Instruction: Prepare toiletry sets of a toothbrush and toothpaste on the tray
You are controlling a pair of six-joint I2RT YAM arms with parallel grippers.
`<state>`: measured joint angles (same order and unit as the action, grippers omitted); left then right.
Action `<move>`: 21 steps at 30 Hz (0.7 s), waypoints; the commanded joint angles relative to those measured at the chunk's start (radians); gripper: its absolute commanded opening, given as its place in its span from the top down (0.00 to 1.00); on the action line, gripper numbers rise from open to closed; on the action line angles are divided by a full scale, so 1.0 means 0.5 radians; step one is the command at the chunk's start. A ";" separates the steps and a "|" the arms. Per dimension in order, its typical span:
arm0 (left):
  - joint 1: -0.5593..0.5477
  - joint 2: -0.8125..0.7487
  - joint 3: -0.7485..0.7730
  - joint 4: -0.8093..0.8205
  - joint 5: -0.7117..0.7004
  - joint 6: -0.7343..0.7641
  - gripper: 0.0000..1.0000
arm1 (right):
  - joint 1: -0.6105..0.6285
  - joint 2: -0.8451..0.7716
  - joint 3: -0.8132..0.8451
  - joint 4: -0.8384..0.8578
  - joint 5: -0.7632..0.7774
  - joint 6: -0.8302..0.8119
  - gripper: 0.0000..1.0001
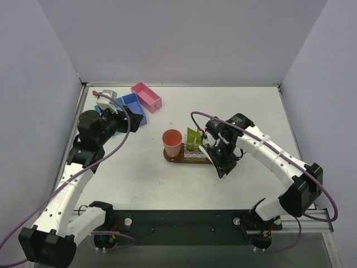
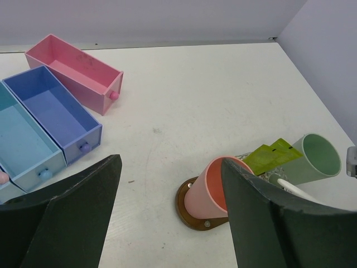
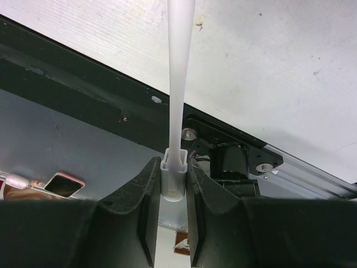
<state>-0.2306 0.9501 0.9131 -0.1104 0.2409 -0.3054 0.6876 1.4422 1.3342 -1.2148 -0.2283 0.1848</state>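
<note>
While both yellow-green toothpaste tubes [image 2: 271,157] already stand at the tray [image 2: 192,216], the sets look only partly made. In the left wrist view the tubes sit together in the lower right of the frame, between the salmon cup [image 2: 209,192] and the green cup [image 2: 312,162]. Whether they rest inside the green cup or lean on it I cannot tell. The salmon cup shows nothing inside, as far as its mouth is visible. I judge that a brush has yet to go in, that one tube probably belongs with the other cup, and that a second brush, seen in no view, has yet to be fetched.

The right end effector [image 3: 173,167] is clenched on one blocky end of a white toothbrush [image 3: 177,84]. In its wrist view the brush's long axis runs almost straight up the frame from lower centre, leaning slightly right, and leaves the top edge, so its far end is out of sight. From above, this end effector hangs just right of the green cup, near the frame's centre.

The left end effector [image 2: 172,167] is spread wide and grasps nothing. From above it sits in the upper left, over the blue bins [image 1: 133,107], well apart from the tray.
</note>
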 commanded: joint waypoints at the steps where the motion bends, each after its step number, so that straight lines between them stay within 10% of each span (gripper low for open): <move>1: -0.020 -0.029 0.015 0.015 -0.028 0.037 0.18 | -0.010 0.048 0.080 -0.138 -0.019 -0.011 1.00; 21: -0.085 -0.041 0.024 -0.018 -0.049 0.068 0.18 | -0.025 0.171 0.133 -0.197 -0.019 -0.005 1.00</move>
<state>-0.2672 0.9482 0.9131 -0.1326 0.2214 -0.2871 0.6811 1.5173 1.3674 -1.2388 -0.2367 0.1818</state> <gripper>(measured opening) 0.821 0.169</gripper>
